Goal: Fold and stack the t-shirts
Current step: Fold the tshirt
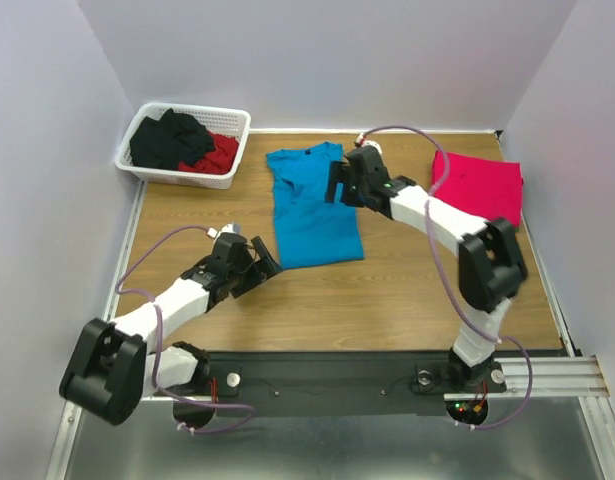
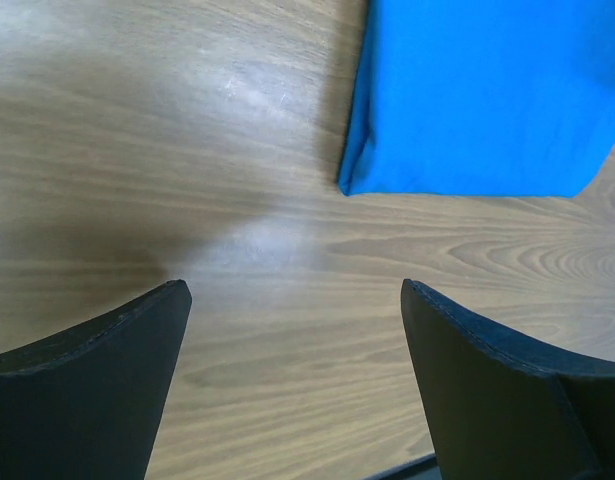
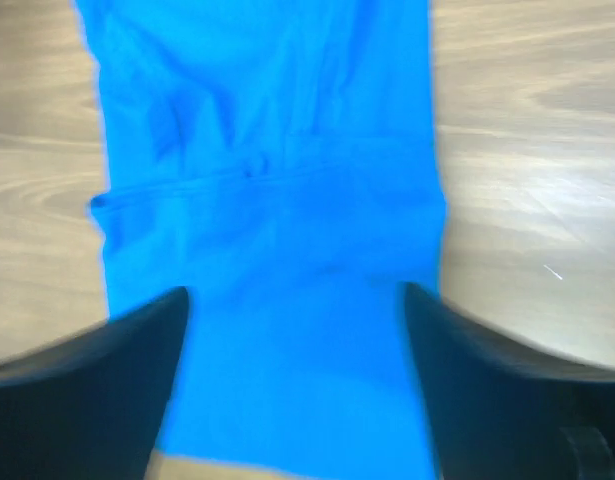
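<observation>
Wood table (image 1: 407, 290), blue t-shirt (image 1: 307, 215) partly hidden under spread right gripper (image 1: 343, 186); left gripper (image 1: 259, 262) likewise spread.

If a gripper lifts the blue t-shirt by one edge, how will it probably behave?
The blue t-shirt will probably go floppy and unfold: it is thin cloth, creased and folded in layers. It looks light, so a push would likely bunch it on the wooden table rather than slide it whole.

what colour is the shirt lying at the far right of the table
The far-right t-shirt is plain pinkish-red, no pattern; it shows best in the top external view.
</observation>
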Robot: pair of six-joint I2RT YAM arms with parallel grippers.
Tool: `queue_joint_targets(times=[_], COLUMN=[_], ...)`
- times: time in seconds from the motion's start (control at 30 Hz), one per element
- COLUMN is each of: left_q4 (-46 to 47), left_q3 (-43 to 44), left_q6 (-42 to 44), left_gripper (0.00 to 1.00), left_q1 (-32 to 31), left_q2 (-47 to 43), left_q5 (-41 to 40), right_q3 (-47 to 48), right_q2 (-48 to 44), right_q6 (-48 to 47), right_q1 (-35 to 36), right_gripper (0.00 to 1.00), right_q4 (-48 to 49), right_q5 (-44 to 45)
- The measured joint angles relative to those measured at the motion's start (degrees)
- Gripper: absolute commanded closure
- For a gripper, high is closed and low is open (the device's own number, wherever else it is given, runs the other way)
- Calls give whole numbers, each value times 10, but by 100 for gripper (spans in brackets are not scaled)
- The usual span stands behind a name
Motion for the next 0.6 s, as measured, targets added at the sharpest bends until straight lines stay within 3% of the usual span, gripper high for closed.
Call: queue_joint_targets(times=[0.17, 0.3, 0.4, 0.53, 0.6], left_q4=[42, 74, 92, 109, 116], left_q3=[31, 56, 63, 64, 69], left_q6=[12, 21, 26, 30, 31], left_gripper=[2, 7, 21, 49, 58], left_q1=[0, 0, 0, 0, 0], left_q2=[89, 136, 156, 176, 196], left_q5=[17, 28, 35, 42, 43], right_q3=[-154, -245, -300, -339, -346], right_q2=[-175, -223, -221, -221, -220], right_q6=[22, 38, 45, 51, 53], right_q1=[-1, -6, -11, -20, -24], right_gripper=[0, 3, 6, 12, 17], right_q4=[17, 20, 16, 14, 20], right_q5=[12, 11, 10, -5, -16])
